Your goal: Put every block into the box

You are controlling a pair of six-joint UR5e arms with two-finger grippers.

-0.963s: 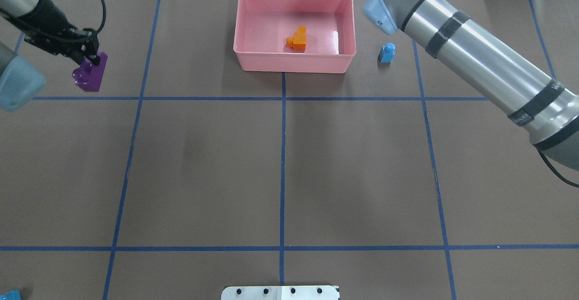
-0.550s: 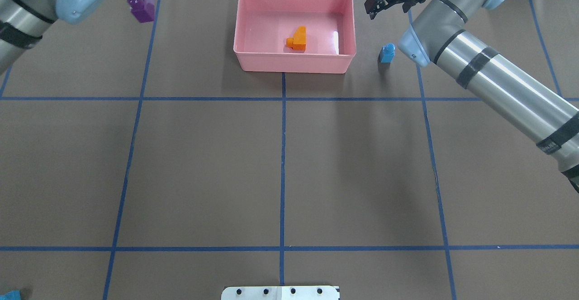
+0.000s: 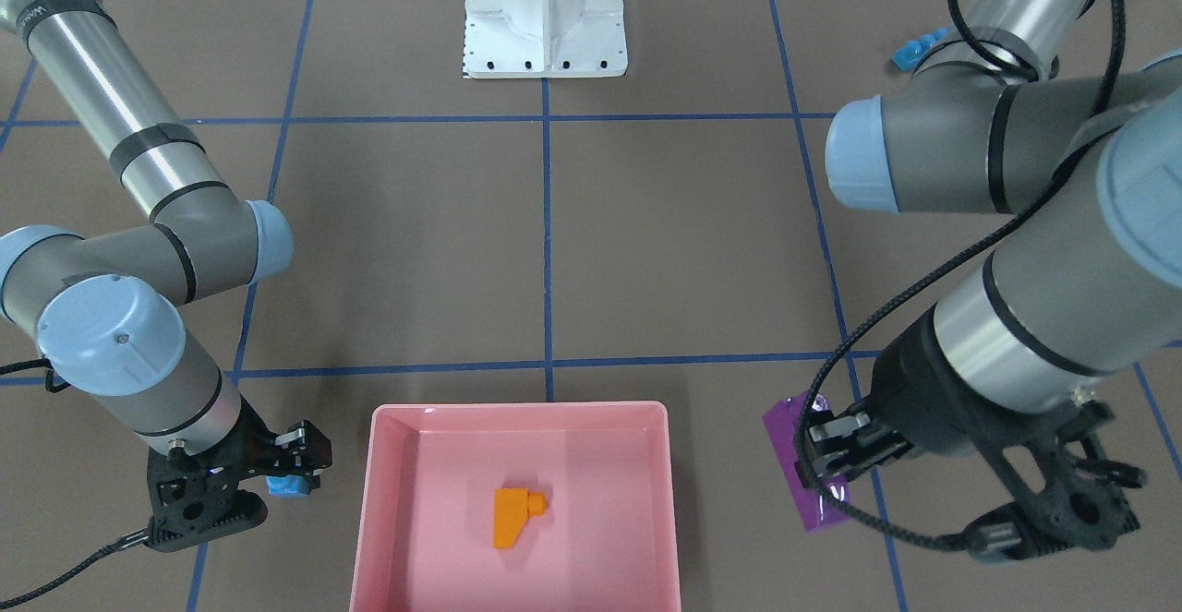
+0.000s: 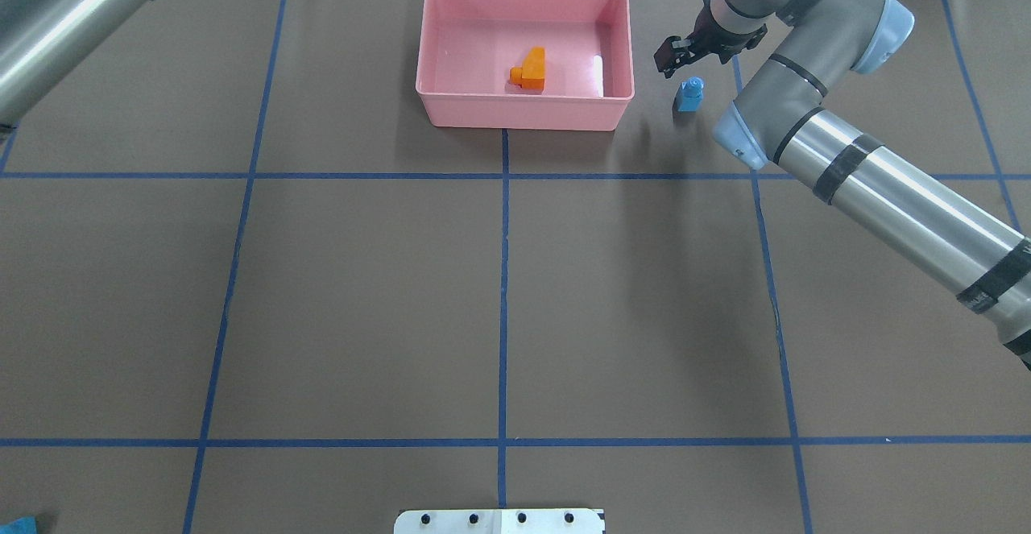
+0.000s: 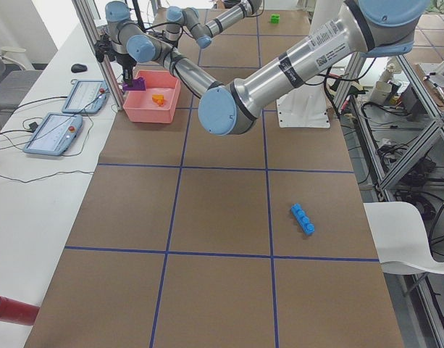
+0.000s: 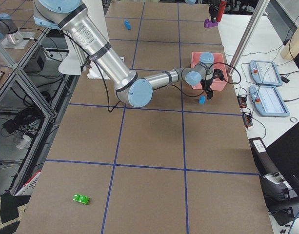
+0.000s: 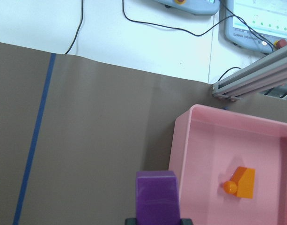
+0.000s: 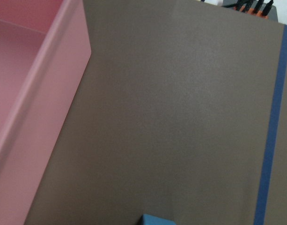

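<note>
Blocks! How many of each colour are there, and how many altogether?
Orange block: 1
Purple block: 1
Blue: 2, the small blue block and the long blue block
Green block: 1
Total: 5

- Overhead looks forward over the desk (image 4: pixel 362 276); front view faces back, steep
- Side views look lengthwise, far off
- Wrist views close, sharing the box (image 7: pixel 179 152) wall
</note>
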